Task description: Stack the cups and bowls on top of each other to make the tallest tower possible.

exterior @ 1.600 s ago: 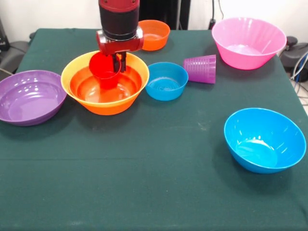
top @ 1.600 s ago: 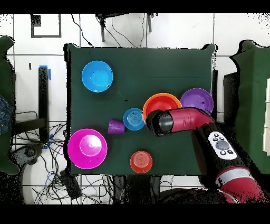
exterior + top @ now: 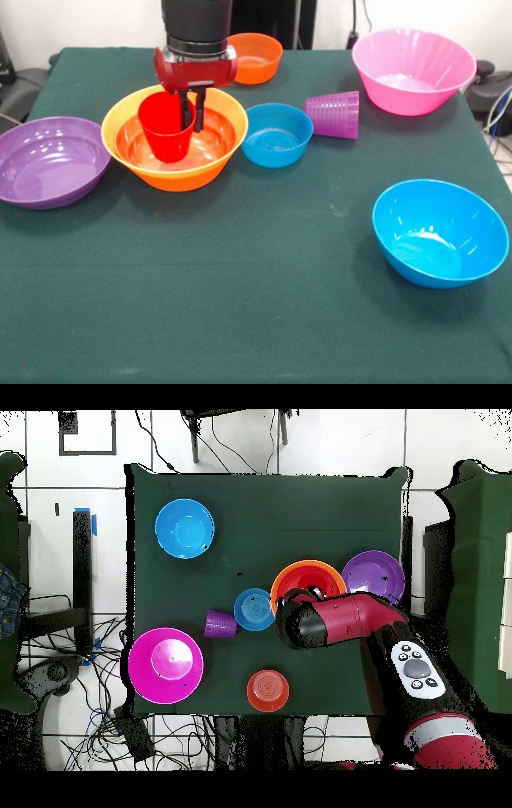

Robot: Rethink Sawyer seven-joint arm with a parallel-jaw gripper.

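Gripper (image 3: pixel 191 112): jaws clamped on the rim of the red cup (image 3: pixel 167 126), 1 finger inside it and 1 outside.
Red cup: upright, down inside the big orange bowl (image 3: pixel 174 150).
Tower: directly below the jaws, the big orange bowl with a red-orange bowl (image 3: pixel 176 147) nested inside.
Purple cup (image 3: pixel 333 114): on its side, well off from the jaws, past the small blue bowl (image 3: pixel 277 134).
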